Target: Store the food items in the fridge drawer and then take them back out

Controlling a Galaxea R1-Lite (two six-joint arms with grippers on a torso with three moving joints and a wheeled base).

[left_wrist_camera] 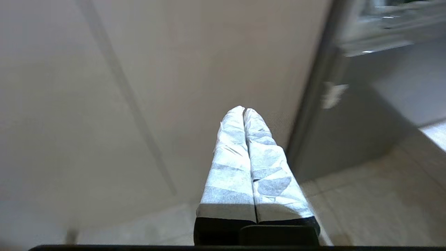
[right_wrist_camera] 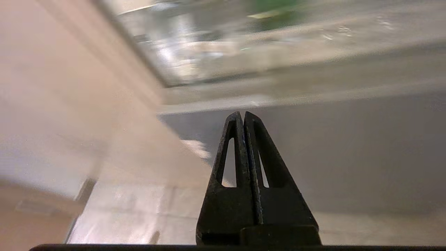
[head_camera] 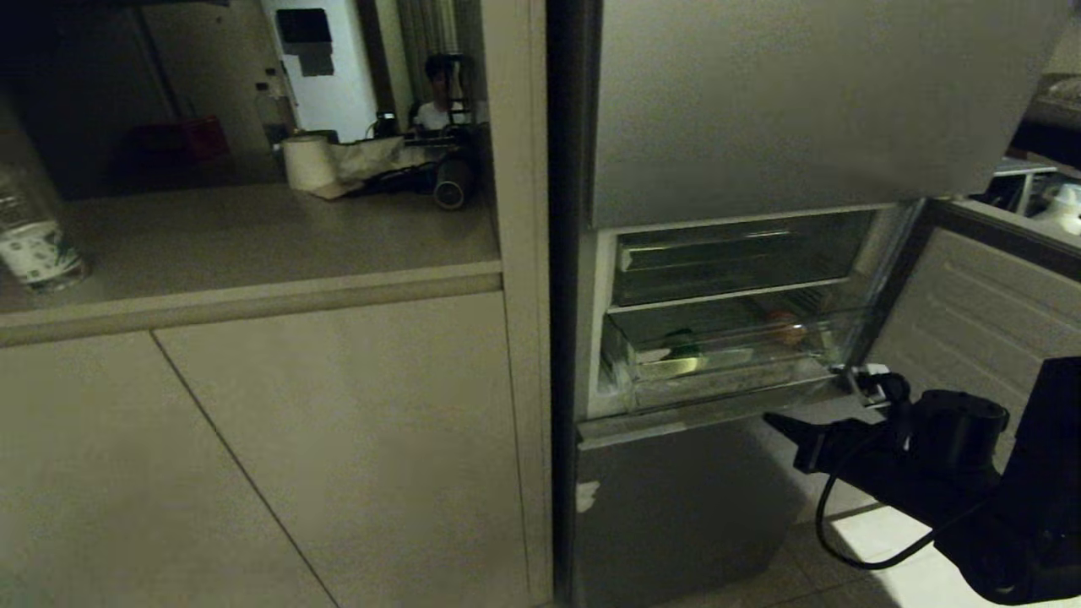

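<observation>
Looking into the open fridge, we see the fridge drawer [head_camera: 743,371] — clear plastic, sitting under a shelf — with a small orange-brown ball [head_camera: 785,328] inside toward its right and a green item [head_camera: 682,353] toward its left. Our right hand [head_camera: 773,420] hangs just below the drawer's front, fingers pressed together, holding nothing. Our left hand [left_wrist_camera: 244,109] — also closed and empty — faces the cabinet door [left_wrist_camera: 139,104].

Home kitchen. Grey fridge [head_camera: 785,110] with one door open at 3 o'clock, clear drawer [head_camera: 726,350] holding food. Beige cabinets [head_camera: 253,456] under a surface [head_camera: 253,236] at 9 o'clock: paper roll [head_camera: 308,162], bottle [head_camera: 34,228]. Tiled floor [head_camera: 887,540].
</observation>
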